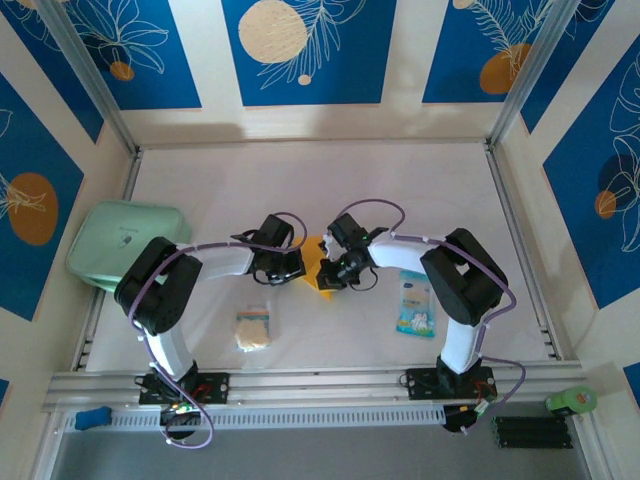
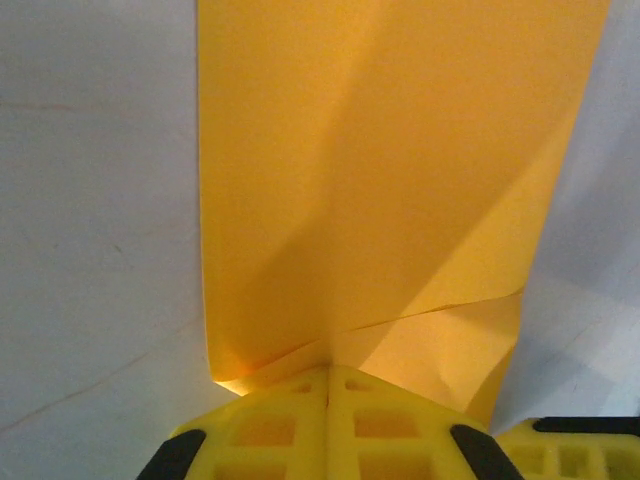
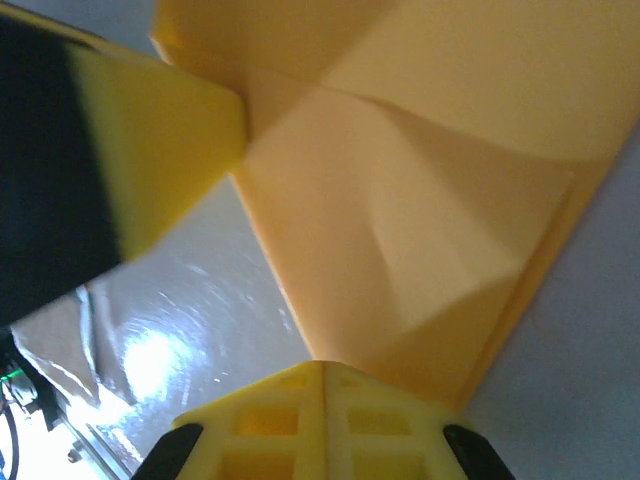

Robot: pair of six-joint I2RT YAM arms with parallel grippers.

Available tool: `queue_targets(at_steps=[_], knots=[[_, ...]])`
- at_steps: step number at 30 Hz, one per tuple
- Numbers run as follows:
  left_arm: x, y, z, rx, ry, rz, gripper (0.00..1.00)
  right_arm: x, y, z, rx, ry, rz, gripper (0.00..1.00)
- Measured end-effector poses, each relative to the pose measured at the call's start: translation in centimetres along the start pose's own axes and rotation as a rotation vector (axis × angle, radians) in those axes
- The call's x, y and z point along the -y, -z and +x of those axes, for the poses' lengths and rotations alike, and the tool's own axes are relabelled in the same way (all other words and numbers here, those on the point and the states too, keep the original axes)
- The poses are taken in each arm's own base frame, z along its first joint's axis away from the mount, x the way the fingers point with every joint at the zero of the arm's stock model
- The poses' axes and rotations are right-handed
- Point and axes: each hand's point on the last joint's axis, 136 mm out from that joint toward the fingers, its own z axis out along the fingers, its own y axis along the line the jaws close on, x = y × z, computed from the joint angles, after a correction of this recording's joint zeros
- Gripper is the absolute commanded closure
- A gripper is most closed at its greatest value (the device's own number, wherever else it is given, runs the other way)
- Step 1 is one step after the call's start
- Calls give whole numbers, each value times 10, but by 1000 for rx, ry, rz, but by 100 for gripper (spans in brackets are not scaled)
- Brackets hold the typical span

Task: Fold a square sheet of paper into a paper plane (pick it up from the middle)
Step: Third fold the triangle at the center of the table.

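Note:
The square sheet of paper point(image 1: 318, 258) is orange-yellow and sits mid-table between both grippers, which hide most of it. My left gripper point(image 1: 296, 266) holds its left side and my right gripper point(image 1: 337, 270) its right. In the left wrist view the yellow fingertips point(image 2: 300, 400) are pressed together on the paper's point(image 2: 380, 180) near edge, where creases meet. In the right wrist view the gripper point(image 3: 322, 366) is shut on the paper's point(image 3: 420, 200) edge, and a folded flap shows. The left gripper's finger point(image 3: 150, 130) shows at the upper left. I cannot tell the paper's full outline.
A pale green case point(image 1: 130, 240) lies at the left edge. A beige spongy square point(image 1: 253, 328) sits near the left arm and a blue-white packet point(image 1: 415, 303) near the right arm. A green roll point(image 1: 570, 402) lies off the table at the front right.

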Motion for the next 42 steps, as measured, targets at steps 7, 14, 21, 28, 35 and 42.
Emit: queue_targets(at_steps=[7, 14, 21, 28, 35, 42], knots=[[1, -1, -1, -2, 2, 2, 94, -3, -7, -13, 15, 11, 15, 99], [1, -2, -3, 1, 16, 5, 95, 1, -14, -12, -7, -2, 19, 99], [1, -2, -3, 2, 19, 4, 95, 3, -12, -4, 2, 10, 13, 99], [1, -2, -3, 1, 20, 4, 95, 15, -2, 32, -22, 4, 13, 99], [2, -2, -3, 1, 19, 5, 95, 17, 17, 45, -5, -23, 7, 98], [3, -2, -3, -3, 25, 11, 94, 4, 45, 6, 158, -42, -25, 97]])
